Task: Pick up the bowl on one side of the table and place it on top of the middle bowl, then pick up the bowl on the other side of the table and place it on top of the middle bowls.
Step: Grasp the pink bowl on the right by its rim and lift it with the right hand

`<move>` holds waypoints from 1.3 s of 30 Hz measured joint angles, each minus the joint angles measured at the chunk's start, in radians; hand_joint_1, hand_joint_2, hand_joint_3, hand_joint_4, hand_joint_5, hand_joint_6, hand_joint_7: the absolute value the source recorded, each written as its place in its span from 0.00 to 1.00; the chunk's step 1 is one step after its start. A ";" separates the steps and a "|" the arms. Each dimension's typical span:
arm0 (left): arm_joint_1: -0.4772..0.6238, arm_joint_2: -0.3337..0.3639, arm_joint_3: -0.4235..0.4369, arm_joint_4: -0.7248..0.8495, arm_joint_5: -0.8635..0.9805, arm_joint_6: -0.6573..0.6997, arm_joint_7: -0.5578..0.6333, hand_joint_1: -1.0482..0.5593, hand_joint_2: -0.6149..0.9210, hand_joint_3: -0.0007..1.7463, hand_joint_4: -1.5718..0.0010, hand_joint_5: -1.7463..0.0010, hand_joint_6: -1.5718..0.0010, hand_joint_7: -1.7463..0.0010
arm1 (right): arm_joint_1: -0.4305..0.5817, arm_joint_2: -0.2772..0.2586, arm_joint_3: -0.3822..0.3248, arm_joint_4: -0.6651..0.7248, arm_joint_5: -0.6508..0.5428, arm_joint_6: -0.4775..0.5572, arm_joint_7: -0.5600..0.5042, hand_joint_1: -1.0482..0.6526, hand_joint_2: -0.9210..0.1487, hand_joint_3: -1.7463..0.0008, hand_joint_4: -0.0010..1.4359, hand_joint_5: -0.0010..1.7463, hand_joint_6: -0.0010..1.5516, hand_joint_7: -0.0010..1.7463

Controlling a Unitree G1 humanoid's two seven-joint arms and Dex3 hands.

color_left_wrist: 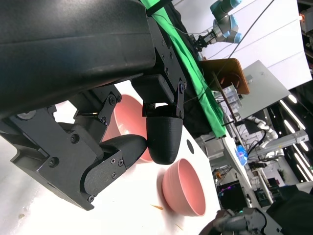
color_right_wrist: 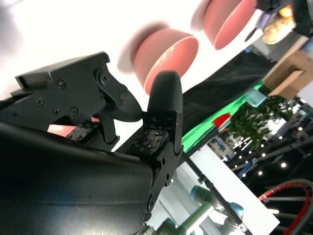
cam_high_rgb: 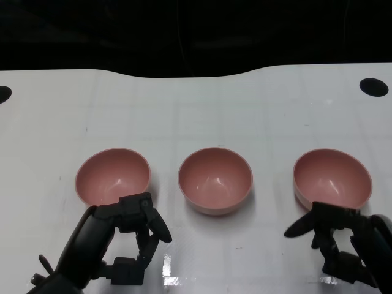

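Three pink bowls stand in a row on the white table (cam_high_rgb: 202,104): the left bowl (cam_high_rgb: 112,176), the middle bowl (cam_high_rgb: 215,179) and the right bowl (cam_high_rgb: 332,177). My left hand (cam_high_rgb: 131,236) hovers just in front of the left bowl, fingers closed and holding nothing. My right hand (cam_high_rgb: 334,236) is just in front of the right bowl, fingers slightly spread and empty. In the left wrist view my left hand (color_left_wrist: 122,147) partly hides the middle bowl (color_left_wrist: 128,120), with the right bowl (color_left_wrist: 183,188) beyond. The right wrist view shows my right hand (color_right_wrist: 146,112) and the middle bowl (color_right_wrist: 166,49).
A round black hole (cam_high_rgb: 373,86) sits at the table's far right corner and another (cam_high_rgb: 3,94) at the far left edge. The table's far edge (cam_high_rgb: 196,72) meets darkness. Lab equipment and a green cloth (color_left_wrist: 190,73) lie beyond the table.
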 measured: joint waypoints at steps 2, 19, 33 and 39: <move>0.000 0.000 0.000 0.000 -0.001 0.000 0.000 0.52 0.64 0.74 0.43 0.02 0.48 0.20 | 0.000 0.000 -0.009 -0.011 -0.029 0.026 -0.016 0.44 0.13 0.85 0.37 0.59 0.42 0.27; 0.000 0.000 -0.001 0.000 -0.001 0.001 0.000 0.52 0.65 0.73 0.44 0.03 0.48 0.20 | 0.017 -0.033 -0.019 -0.159 -0.231 0.288 -0.036 0.23 0.07 1.00 0.02 0.35 0.14 0.04; 0.000 -0.004 -0.008 -0.001 0.000 0.002 0.000 0.52 0.64 0.74 0.44 0.03 0.48 0.20 | -0.082 -0.066 0.071 -0.192 -0.471 0.579 0.025 0.23 0.10 1.00 0.05 0.37 0.17 0.04; 0.000 -0.004 -0.007 -0.002 0.001 0.001 0.000 0.52 0.64 0.74 0.45 0.03 0.48 0.21 | -0.183 -0.085 0.145 -0.053 -0.530 0.664 0.046 0.27 0.08 1.00 0.16 0.27 0.24 0.02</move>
